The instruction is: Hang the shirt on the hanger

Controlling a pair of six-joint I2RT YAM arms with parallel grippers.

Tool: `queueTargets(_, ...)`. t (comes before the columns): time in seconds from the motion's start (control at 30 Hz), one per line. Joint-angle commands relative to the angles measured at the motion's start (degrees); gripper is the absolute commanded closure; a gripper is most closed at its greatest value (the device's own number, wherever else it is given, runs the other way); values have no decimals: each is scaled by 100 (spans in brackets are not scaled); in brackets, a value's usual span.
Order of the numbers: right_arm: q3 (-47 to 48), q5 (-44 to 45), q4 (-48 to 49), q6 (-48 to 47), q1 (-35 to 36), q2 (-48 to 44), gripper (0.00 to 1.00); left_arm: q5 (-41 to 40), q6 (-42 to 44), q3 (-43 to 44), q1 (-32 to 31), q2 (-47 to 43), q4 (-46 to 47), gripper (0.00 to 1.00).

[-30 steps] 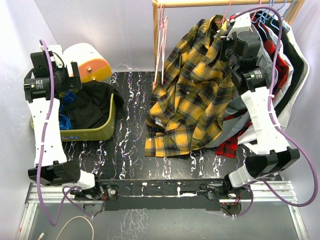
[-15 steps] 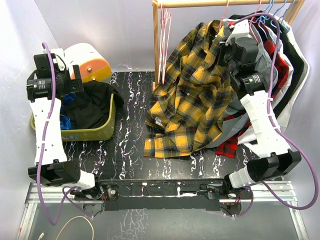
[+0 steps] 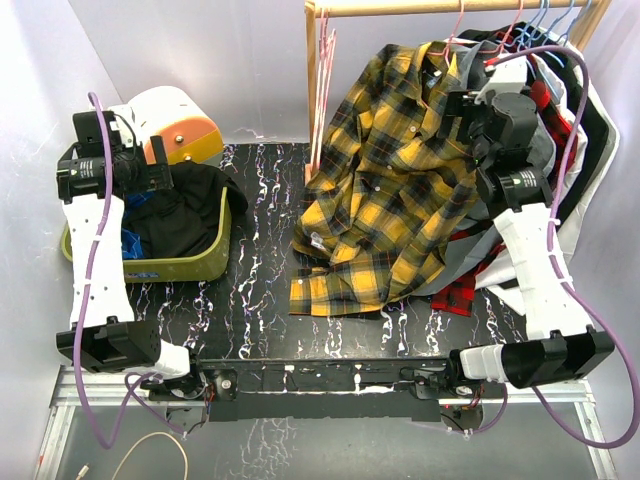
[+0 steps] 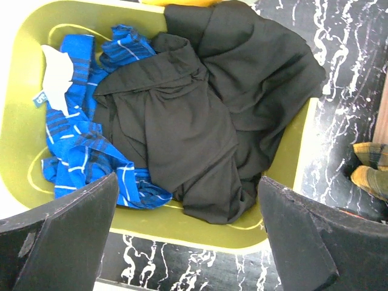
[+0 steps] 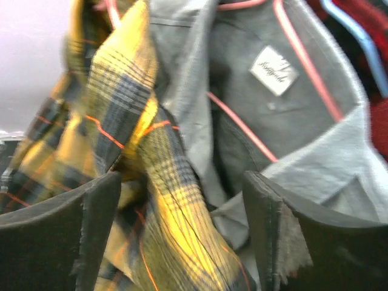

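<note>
1. While hovering high at the far right with fingers spread and nothing between them, pointing the right two-finger gripper point(image 5: 182, 182) at the collar of the large yellow, black and dark-green plaid flannel shirt point(image 3: 385, 180), with the plaid cloth lying just ahead and to the left of the jaws.
2. Hanging the collar up at the thin pink wire hanger point(image 3: 456, 25), apparently hooking over the pale wooden rail point(image 3: 400, 8); trailing the long axis down and leftward, with the hem resting on the black marbled table point(image 3: 260, 280).
3. Crowding just right of that collar: a plain grey shirt point(image 5: 291, 133) on a second pink hanger point(image 5: 306, 63), so calling for care over which cloth is lying ahead of the fingers.
4. Hovering well apart on the left: the left two-finger gripper point(image 4: 188, 182), jaws wide and empty, above the olive-yellow plastic bin point(image 4: 200, 233) of black and blue clothes point(image 4: 182, 115).
5. Judging the right arm far the nearer to collar and hook, and the hanging as looking nearly finished.
</note>
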Motion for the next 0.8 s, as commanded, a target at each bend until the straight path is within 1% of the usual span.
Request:
queueTargets(0.0, -47, 288, 136, 36, -119, -361, 6, 520, -39, 27, 31, -95, -293, 3)
queueTargets(0.03, -9, 293, 129, 98, -122, -391, 2, 614, -28, 58, 33, -61, -359, 3)
queueTargets(0.1, 196, 294, 102, 204, -118, -477, 2, 716, 0, 146, 30, 54, -541, 3)
queueTargets(0.17, 615, 196, 132, 293, -123, -526, 2, 652, 1, 236, 28, 121, -665, 3)
queueTargets(0.23, 1215, -335, 135, 483, -119, -467, 1, 369, -162, 207, 29, 55, -568, 3)
queueTargets(0.3, 1781, -1288, 38, 923, -118, -250, 2, 262, -196, 15, 28, -170, -332, 3)
queueTargets(0.37, 2265, -2690, -191, 1440, -118, 138, 2, 4, -428, -400, 36, -616, 170, 3)
queueTargets(0.43, 2366, -4231, -219, 2000, -119, 555, 2, 74, -461, -845, 28, -1107, 599, 3)
queueTargets(0.47, 2241, -4836, -118, 2254, -110, 720, 2, 199, -392, -1108, 28, -1339, 771, 3)
queueTargets(0.5, 1956, -5131, 150, 2568, -98, 792, 2, 260, -382, -1269, 31, -1536, 925, 3)
queueTargets(0.53, 1539, -5263, 462, 3011, -85, 802, 2, 265, -428, -1361, 33, -1693, 995, 3)
queueTargets(0.57, 1142, -5326, 824, 3244, -71, 777, 2, 266, -451, -1397, 29, -1766, 971, 3)
queueTargets(0.63, 432, -5276, 1365, 3493, -44, 710, 2, 131, -510, -1421, 35, -1794, 853, 3)
queueTargets(0.7, -35, -5016, 1699, 3552, 10, 686, 2, -127, -521, -1476, 39, -1780, 770, 3)
queueTargets(0.77, -163, -4743, 1814, 3468, 80, 729, 2, -285, -484, -1561, 37, -1802, 765, 3)
